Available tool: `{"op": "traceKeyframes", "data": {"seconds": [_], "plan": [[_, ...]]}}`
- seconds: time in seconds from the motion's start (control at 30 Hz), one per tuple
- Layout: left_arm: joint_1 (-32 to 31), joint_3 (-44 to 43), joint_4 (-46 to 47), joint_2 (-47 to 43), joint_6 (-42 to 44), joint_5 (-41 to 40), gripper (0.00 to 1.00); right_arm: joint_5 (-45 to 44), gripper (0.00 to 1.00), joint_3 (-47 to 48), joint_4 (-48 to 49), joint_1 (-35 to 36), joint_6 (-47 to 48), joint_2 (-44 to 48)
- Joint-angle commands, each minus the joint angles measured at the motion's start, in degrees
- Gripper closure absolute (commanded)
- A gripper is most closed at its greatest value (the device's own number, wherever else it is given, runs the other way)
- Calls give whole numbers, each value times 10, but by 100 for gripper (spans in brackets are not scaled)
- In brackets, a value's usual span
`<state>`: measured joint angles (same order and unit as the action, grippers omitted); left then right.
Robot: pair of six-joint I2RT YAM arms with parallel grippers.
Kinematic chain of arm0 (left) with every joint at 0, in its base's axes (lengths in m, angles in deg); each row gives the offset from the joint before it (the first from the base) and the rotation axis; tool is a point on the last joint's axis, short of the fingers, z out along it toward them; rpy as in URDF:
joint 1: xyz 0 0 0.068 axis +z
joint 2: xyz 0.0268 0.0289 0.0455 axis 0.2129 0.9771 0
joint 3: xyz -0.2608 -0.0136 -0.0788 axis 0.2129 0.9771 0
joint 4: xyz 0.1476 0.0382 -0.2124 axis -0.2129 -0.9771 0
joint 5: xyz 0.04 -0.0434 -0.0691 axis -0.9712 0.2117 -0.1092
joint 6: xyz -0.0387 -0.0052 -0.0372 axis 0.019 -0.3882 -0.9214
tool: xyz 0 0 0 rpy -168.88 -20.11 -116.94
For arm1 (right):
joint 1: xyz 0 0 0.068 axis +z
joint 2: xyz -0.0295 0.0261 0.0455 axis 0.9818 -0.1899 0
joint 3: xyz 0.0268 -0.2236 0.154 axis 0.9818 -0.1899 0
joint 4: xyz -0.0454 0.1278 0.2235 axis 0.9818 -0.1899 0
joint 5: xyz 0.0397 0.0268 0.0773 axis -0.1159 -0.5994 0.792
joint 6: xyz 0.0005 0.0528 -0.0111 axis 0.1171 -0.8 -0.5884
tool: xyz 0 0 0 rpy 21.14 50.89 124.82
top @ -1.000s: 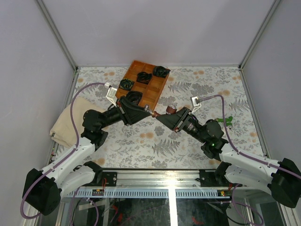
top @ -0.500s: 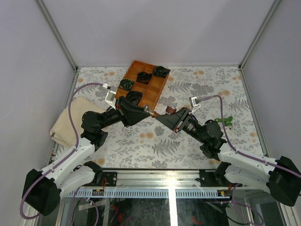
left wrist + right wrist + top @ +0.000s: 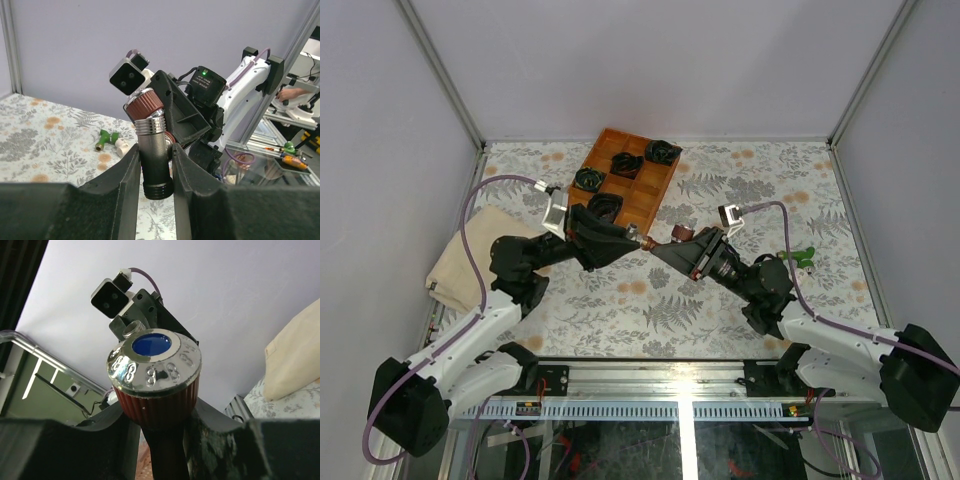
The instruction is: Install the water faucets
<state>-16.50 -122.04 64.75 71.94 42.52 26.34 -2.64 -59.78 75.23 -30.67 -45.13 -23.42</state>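
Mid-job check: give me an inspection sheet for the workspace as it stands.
Surface: table with floral cover.
Job's things: red faucet held above the table; green faucet lying at the right.
Clutter: tray of coils; white piece by green faucet; beige cloth at left.
Grippers: left pincer and right pincer both shut on red faucet.
Cables: purple cables arc off both wrists.
Surroundings: plain walls; nothing seen intruding.

red-brown faucet (image 3: 154, 155) aloft, green faucet (image 3: 106, 139) on table (image 3: 740, 170)

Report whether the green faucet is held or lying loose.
Lying loose: the green faucet rests on the table beside a white piece, nothing gripping it.
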Motion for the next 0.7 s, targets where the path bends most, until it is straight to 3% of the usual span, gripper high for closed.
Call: {"op": "traceKeyframes", "data": {"seconds": [0.0, 0.23, 0.4, 0.67], "plan": [[-21, -14, 30, 7, 69, 135, 92, 3, 100, 17, 69, -5, -69, -21], [-22, -31, 2, 9, 100, 168, 100, 28, 100, 16, 81, -19, -71, -27], [-23, -37, 8, 16, 89, 192, 100, 51, 100, 28, 37, -26, -32, -16], [-24, -36, -38, 3, 166, 212, 100, 66, 100, 16, 136, -43, -170, -68]]}}
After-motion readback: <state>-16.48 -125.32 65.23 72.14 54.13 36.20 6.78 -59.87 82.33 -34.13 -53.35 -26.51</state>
